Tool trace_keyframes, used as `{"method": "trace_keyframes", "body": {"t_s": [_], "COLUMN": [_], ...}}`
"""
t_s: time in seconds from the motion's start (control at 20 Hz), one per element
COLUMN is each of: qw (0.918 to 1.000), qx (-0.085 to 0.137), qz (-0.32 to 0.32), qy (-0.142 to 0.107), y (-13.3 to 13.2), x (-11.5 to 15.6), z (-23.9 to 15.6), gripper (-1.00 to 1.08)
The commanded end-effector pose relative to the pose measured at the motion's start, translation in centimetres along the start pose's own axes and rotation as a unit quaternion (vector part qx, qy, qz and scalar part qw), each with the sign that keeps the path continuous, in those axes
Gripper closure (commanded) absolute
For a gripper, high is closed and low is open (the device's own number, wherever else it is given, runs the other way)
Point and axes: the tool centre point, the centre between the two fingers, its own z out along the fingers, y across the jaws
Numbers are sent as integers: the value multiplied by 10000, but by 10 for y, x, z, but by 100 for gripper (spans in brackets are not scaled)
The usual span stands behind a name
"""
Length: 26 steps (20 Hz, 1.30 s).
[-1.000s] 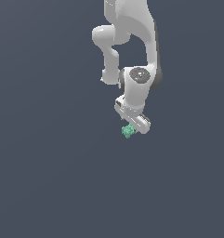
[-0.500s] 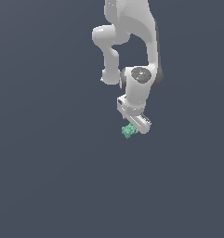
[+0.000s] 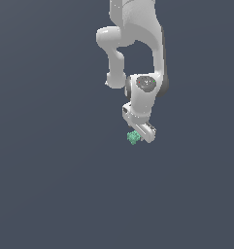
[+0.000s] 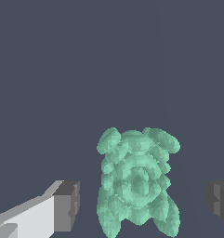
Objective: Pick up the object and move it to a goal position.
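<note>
Plain grey floor; object seemingly between pincer fingers.

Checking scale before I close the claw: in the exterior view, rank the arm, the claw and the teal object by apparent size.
1. The arm, by far the largest.
2. The claw, a small white block at the arm's end.
3. The teal object, smallest, a speck at the claw.
All sit at a similar depth, so the order looks reliable.

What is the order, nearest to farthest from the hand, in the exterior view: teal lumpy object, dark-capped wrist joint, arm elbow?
1. Teal lumpy object, right at the hand.
2. Dark-capped wrist joint, above.
3. Arm elbow, highest, toward the view's left.
</note>
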Motion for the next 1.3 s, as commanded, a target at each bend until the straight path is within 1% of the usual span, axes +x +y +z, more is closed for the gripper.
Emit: {"method": "trace_keyframes", "body": {"t_s": [0.0, 0.2, 0.4, 0.45, 1.0, 1.25], "qw": [10000, 10000, 10000, 10000, 10000, 10000], "qx": [-5, -4, -4, -4, 3, 3], "qz": [4, 11, 11, 11, 12, 12], "qy": [-1, -1, -1, -1, 0, 0], "y": [1, 1, 0, 0, 0, 1], "x": [0, 0, 0, 0, 0, 3], "z": [13, 27, 31, 31, 30, 21], "gripper": [-92, -92, -92, 108, 108, 108]}}
